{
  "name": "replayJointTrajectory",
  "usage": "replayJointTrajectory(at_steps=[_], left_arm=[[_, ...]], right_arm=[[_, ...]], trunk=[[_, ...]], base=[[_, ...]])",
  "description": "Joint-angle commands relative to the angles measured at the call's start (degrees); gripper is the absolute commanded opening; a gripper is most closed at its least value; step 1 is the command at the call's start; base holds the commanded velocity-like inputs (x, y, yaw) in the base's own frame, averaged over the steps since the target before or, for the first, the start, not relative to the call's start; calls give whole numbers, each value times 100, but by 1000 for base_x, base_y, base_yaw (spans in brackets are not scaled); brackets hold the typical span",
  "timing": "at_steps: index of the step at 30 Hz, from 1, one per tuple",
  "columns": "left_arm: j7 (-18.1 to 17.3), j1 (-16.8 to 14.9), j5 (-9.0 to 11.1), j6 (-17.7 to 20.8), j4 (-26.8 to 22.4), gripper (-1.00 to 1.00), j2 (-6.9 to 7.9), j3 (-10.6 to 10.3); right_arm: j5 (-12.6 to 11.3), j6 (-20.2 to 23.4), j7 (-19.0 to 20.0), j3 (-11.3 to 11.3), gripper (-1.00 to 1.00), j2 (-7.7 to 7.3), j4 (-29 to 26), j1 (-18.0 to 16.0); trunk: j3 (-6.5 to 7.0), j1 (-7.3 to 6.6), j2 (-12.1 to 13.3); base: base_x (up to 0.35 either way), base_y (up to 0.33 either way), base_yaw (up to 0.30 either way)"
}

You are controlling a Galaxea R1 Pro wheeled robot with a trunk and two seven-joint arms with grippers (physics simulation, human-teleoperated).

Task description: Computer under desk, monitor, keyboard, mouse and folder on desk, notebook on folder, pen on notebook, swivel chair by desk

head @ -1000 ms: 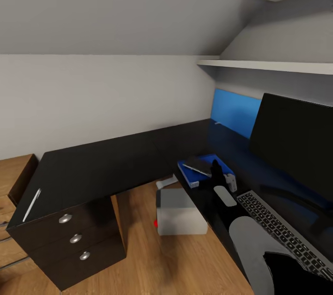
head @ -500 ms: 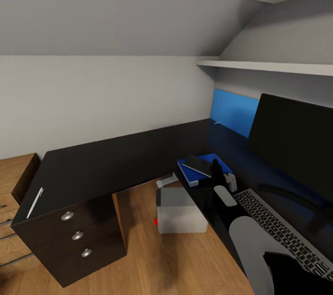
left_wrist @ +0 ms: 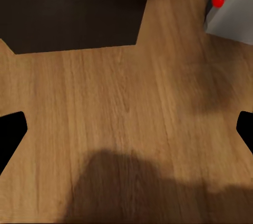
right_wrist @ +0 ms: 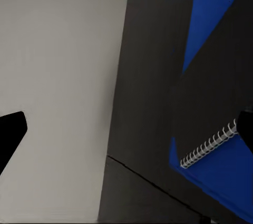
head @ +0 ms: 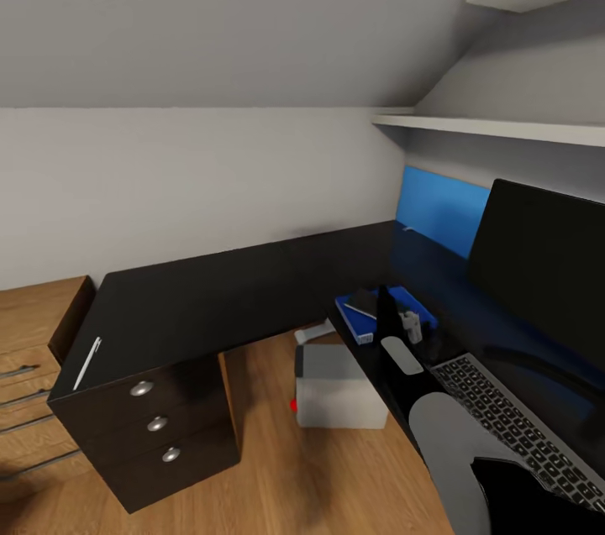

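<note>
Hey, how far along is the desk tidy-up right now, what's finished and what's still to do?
Mostly done: the monitor, keyboard and mouse line up on the desk, the computer sits on the floor under it, and the notebook lies on the folder. Nothing is in hand; both grippers are open. Left: the pen at the desk's far end, and the chair.

Your right arm point(head: 454, 451) presents a smooth pale grey rounded shell, black housing below it. Black finger tips point(left_wrist: 10, 129) show in both your wrist views.
</note>
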Motion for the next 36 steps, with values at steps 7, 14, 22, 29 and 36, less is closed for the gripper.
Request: replayJointTrajectory(at_steps=[7,14,22,29,36], left_arm=[[44,-3,65,-38,102,100,8,-29],[44,-3,60,-55,206,100,-14,-24],[44,-3,60,-57,216,100,-18,-25],[44,-3,60,-57,217,100,-25,-21],[44,-3,60,-59,217,100,-26,-21]], right_arm=[[124,-81,-104,541,100,162,40,-4],[309,-513,-561,1955,100,179,294,-4],[318,-537,-674,2576,100,179,424,-4],[316,-536,-682,3063,100,179,434,-4],[311,-538,-683,3278,100,179,442,-4]], trunk=[[41,0,-3],[84,0,-3],[125,0,-3],[158,0,-3],[186,0,-3]], base=[[0,0,203],[0,0,212],[0,0,238],[0,0,246],[0,0,256]])
